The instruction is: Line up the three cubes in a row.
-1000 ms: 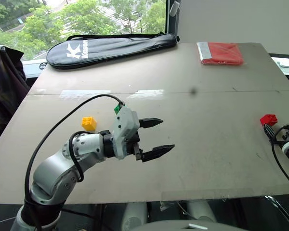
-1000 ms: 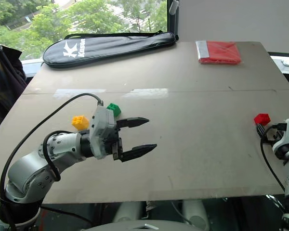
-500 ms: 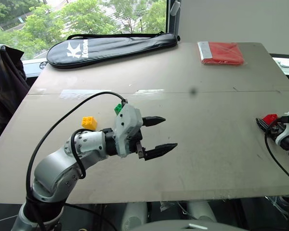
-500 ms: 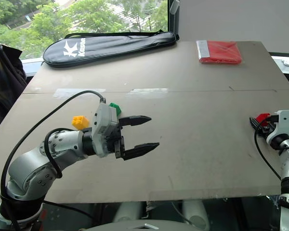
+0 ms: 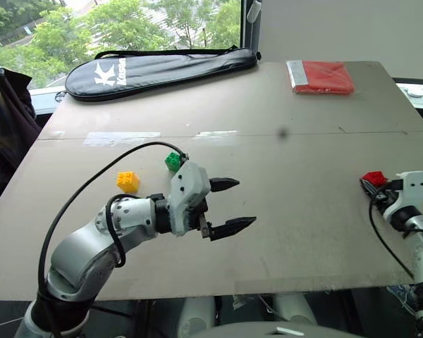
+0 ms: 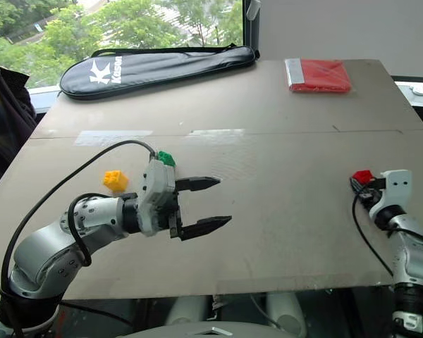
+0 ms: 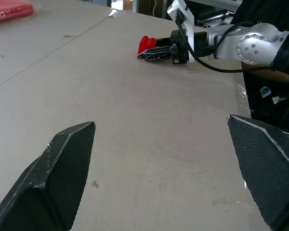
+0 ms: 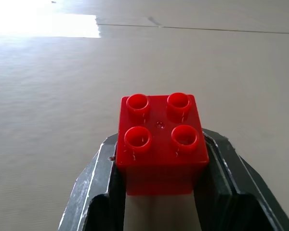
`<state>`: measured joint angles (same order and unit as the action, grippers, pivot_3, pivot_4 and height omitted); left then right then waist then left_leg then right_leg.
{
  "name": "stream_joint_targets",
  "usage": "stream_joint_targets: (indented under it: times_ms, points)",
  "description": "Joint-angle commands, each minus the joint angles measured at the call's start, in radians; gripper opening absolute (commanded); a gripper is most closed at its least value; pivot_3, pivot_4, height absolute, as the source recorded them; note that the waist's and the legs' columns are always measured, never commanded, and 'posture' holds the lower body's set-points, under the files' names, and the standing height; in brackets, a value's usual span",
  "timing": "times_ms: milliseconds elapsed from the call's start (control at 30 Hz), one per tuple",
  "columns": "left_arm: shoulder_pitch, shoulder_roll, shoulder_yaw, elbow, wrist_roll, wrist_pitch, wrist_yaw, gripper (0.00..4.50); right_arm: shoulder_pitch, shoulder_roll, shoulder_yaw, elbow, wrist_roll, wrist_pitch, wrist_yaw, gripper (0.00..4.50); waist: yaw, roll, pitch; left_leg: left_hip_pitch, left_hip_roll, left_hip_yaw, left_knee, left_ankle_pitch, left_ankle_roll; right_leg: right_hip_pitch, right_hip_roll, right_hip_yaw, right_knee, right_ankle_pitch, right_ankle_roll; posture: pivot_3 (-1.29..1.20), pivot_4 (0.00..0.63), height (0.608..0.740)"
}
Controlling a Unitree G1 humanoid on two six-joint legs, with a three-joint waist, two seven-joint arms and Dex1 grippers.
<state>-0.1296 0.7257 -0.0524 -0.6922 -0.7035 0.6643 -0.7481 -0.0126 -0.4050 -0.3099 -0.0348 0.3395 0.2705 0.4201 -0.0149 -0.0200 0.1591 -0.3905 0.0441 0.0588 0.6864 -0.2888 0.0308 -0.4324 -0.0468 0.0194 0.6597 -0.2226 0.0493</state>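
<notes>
We see the right gripper (image 8: pixel 159 192) clamped on the small red plastic studded brick (image 8: pixel 160 139), one black finger pressed against each side and the four studs facing up, over the right-hand part of the flat grey-brown board table (image 5: pixel 303 232), near its right edge. The left gripper (image 5: pixel 231 205) hovers above the middle of the table with its two black fingers spread wide and nothing between them, pointing toward the right side; in the left wrist view the red brick and the right arm holding it lie ahead of those parted fingers, well apart from them. The small green plastic studded brick (image 5: pixel 173 161) sits on the table just behind the left gripper's white housing, and the small yellow plastic studded brick (image 5: pixel 128 181) rests to its left and a little nearer to us; the two are near each other but not touching, and both are well apart from the red brick. At the far edge of the table lie a long black zipped racket bag (image 5: pixel 155 68) with white lettering and, toward the far right corner, a flat red packet (image 5: pixel 321 77).
</notes>
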Motion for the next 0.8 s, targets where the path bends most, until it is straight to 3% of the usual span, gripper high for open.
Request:
stream_joint_targets:
  times_ms: [33, 333, 400, 800]
  points:
    - [0.017, 0.007, -0.009, 0.018, 0.049, -0.064, -0.044, 4.50, 0.064, 0.083, 0.094, -0.259, -0.040, 0.071, -0.121, 1.33, 0.001, 0.000, 0.000, 0.000, 0.000, 0.000, 0.000, 0.001, -0.001, 0.000, 0.000, 0.000, 0.000, -0.002, -0.001, 0.00, 0.150, 0.708]
    - [0.034, 0.017, -0.028, 0.086, 0.124, -0.127, -0.124, 4.50, 0.128, 0.240, 0.319, -0.425, -0.169, 0.148, -0.277, 1.33, 0.003, 0.000, 0.000, -0.001, -0.002, -0.006, 0.002, 0.001, -0.002, 0.000, -0.002, 0.001, 0.000, -0.004, -0.001, 0.00, 0.150, 0.708]
    - [0.046, 0.022, -0.025, 0.089, 0.129, -0.134, -0.136, 4.50, 0.141, 0.221, 0.386, -0.432, -0.213, 0.144, -0.258, 1.33, 0.002, 0.000, 0.000, -0.003, -0.002, -0.008, 0.002, 0.001, -0.002, 0.000, -0.002, -0.001, 0.000, -0.002, -0.004, 0.00, 0.150, 0.708]
    - [0.019, 0.024, -0.023, 0.168, 0.186, -0.195, -0.187, 4.50, 0.148, 0.286, 0.421, -0.411, -0.272, 0.148, -0.326, 1.33, 0.001, 0.000, 0.000, -0.004, -0.002, -0.011, 0.001, 0.002, -0.002, -0.001, -0.001, -0.004, -0.001, -0.004, -0.001, 0.00, 0.150, 0.708]
